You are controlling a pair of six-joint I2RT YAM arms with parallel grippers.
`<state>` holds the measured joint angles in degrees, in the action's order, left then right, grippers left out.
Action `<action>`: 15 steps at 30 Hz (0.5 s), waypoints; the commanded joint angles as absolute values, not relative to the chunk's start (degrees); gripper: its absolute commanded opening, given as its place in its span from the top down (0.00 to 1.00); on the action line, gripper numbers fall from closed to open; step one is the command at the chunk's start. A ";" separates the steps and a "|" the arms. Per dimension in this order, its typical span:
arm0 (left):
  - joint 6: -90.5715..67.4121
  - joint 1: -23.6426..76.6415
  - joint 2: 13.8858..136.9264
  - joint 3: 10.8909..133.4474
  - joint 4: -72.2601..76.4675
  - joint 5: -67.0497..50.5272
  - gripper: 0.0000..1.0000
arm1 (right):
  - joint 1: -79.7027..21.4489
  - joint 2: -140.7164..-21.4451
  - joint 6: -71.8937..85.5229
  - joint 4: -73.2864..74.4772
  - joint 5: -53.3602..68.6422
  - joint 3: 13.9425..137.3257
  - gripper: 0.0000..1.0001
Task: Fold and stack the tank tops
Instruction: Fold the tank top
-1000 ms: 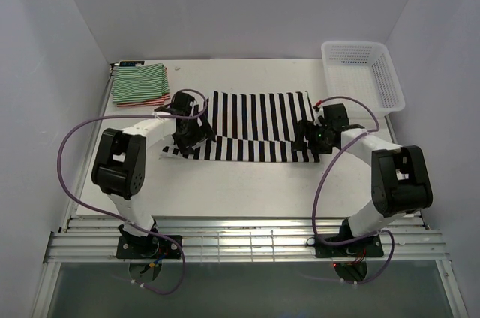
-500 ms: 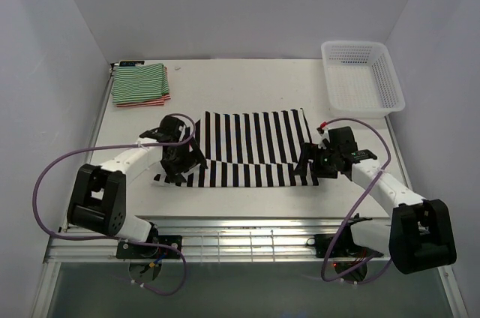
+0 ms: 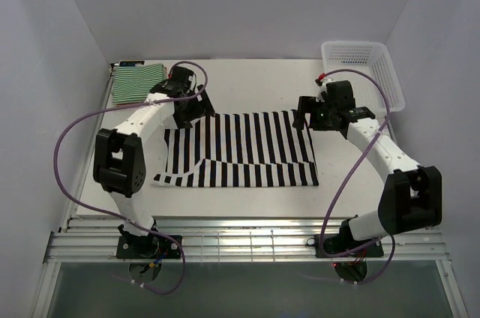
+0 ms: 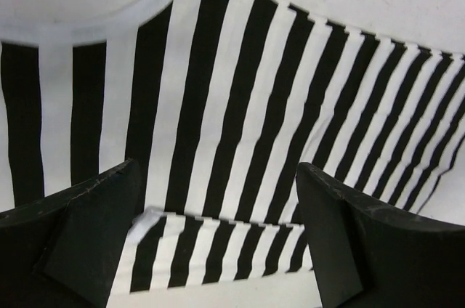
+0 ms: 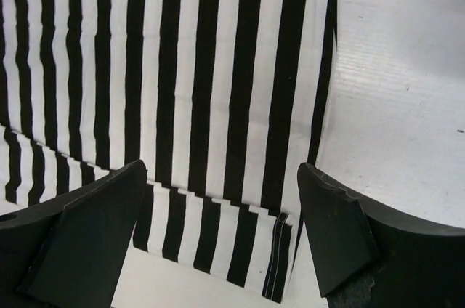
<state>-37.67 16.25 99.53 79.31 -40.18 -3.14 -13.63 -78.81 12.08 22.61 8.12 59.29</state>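
Bare table (image 3: pixel 255 82) is noted beyond the black-and-white tank top (image 3: pixel 240 149). It is bounded far left by the folded green-and-white tank top (image 3: pixel 136 83) and far right by the white lattice basket (image 3: pixel 364 74). The top's far corners are occupied by the left gripper (image 3: pixel 196 114) and the right gripper (image 3: pixel 304 119). A narrow free strip is left along its near edge.

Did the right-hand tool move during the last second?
Yes. The right tool has moved toward the back of the table, ending closer to the white basket.
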 commanded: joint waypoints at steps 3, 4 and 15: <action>-32.17 15.03 109.32 91.04 -40.61 2.02 0.02 | -13.89 -89.00 9.76 20.21 1.68 70.64 0.10; -31.82 15.03 110.47 93.58 -40.61 2.28 0.02 | -13.89 -90.60 9.23 20.65 1.41 72.23 0.10; -26.46 14.68 126.02 107.13 -40.34 3.43 0.17 | -13.97 -104.32 8.96 20.13 0.62 84.02 0.10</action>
<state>-28.62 14.94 125.60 103.90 -40.12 2.24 -13.63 -103.46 9.78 21.85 2.04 80.47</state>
